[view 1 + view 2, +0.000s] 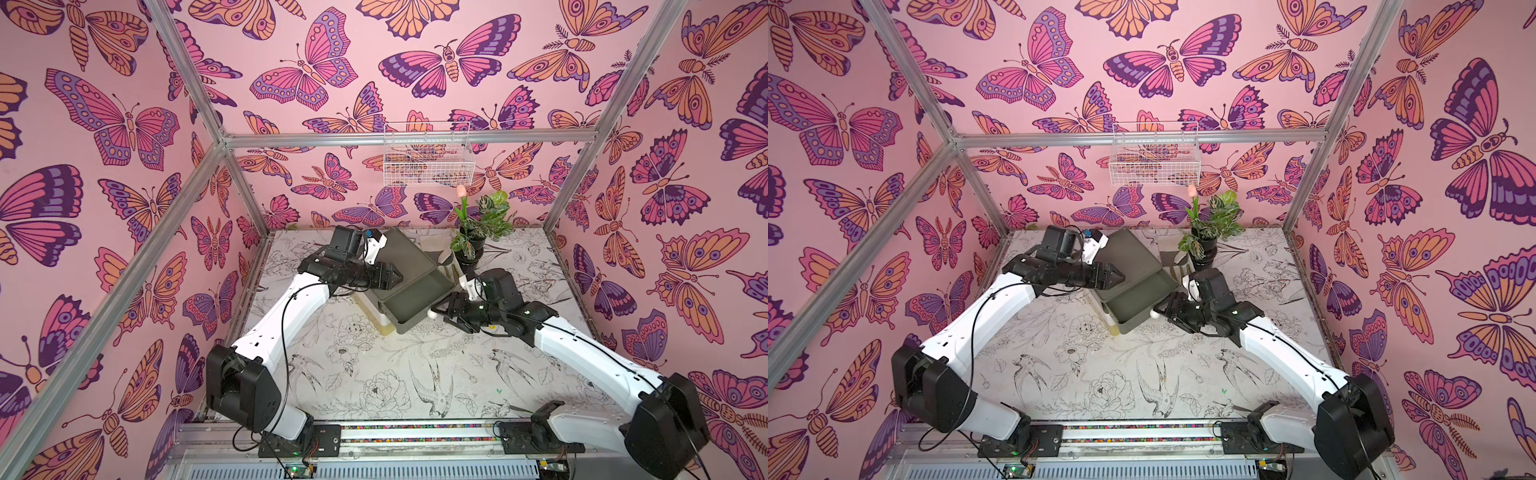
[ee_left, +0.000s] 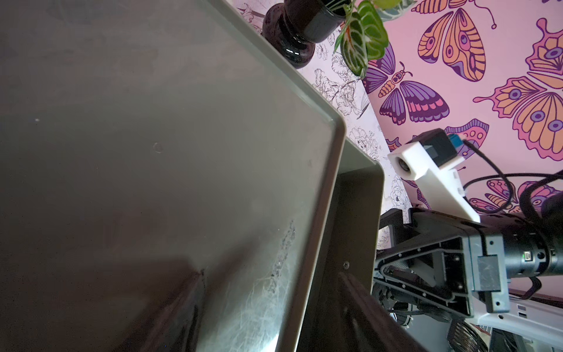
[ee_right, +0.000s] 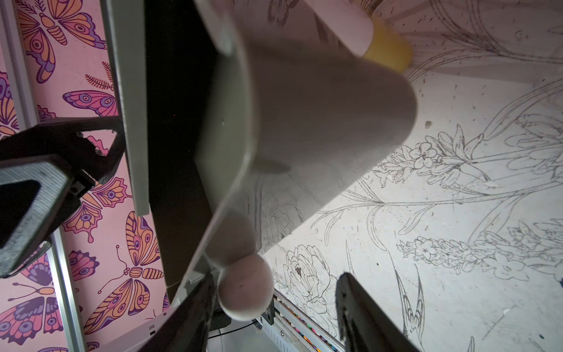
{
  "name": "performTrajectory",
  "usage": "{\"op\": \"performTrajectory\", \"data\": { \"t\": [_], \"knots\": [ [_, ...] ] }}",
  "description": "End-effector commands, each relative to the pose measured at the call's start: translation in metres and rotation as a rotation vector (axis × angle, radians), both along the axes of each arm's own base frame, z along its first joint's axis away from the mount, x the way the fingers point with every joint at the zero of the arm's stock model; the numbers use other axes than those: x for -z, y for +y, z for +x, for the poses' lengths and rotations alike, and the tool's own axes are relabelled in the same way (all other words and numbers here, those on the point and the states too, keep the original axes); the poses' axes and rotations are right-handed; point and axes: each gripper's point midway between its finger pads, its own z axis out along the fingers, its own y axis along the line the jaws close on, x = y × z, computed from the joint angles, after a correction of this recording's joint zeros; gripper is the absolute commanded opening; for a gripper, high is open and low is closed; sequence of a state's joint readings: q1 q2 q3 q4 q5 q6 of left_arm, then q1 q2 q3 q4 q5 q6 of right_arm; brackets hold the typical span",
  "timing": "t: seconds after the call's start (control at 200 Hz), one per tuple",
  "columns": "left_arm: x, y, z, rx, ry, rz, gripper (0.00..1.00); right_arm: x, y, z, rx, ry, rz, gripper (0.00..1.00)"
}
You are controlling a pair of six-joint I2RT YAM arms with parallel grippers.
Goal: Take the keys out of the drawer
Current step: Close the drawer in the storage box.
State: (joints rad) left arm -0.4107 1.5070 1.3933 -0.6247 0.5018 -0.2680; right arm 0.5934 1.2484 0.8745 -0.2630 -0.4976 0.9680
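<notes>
Right claw (image 1: 441,313): jaws apart around the white knob (image 1: 433,314) of the pulled-out drawer (image 1: 411,326) (knob just beside one finger).
Left claw (image 1: 397,277): jaws apart, astride the front edge of the cabinet top (image 1: 405,257).
Arms: left arm (image 1: 291,311) and right arm (image 1: 582,353) elbow-bent, wrists slanted about halfway down, pointing inward.
Keys: cannot tell; none shows in any view.

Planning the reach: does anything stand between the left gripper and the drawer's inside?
Yes: the cabinet top, under the left gripper, covers the drawer's rear. Only its front stretch lies open, and no keys show there.
</notes>
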Motion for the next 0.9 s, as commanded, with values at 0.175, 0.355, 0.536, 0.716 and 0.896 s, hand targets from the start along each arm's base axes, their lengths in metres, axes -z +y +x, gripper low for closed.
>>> {"op": "performTrajectory", "data": {
  "t": [0.175, 0.355, 0.536, 0.716, 0.896],
  "knots": [
    [0.021, 0.007, -0.014, 0.009, 0.077, 0.033, 0.74, -0.018, 0.016, 0.014, -0.012, -0.069, 0.034, 0.66],
    [0.022, 0.007, -0.015, 0.01, 0.077, 0.033, 0.74, -0.02, 0.023, 0.018, -0.018, -0.08, 0.056, 0.66],
    [0.022, 0.009, -0.017, 0.009, 0.079, 0.033, 0.74, -0.023, 0.031, 0.023, -0.021, -0.095, 0.088, 0.66],
    [0.02, 0.011, -0.017, 0.005, 0.074, 0.032, 0.74, -0.021, 0.036, 0.027, -0.024, -0.096, 0.095, 0.67],
    [0.02, 0.012, -0.019, 0.005, 0.074, 0.029, 0.74, -0.017, 0.04, 0.031, -0.029, -0.089, 0.09, 0.66]
  ]
}}
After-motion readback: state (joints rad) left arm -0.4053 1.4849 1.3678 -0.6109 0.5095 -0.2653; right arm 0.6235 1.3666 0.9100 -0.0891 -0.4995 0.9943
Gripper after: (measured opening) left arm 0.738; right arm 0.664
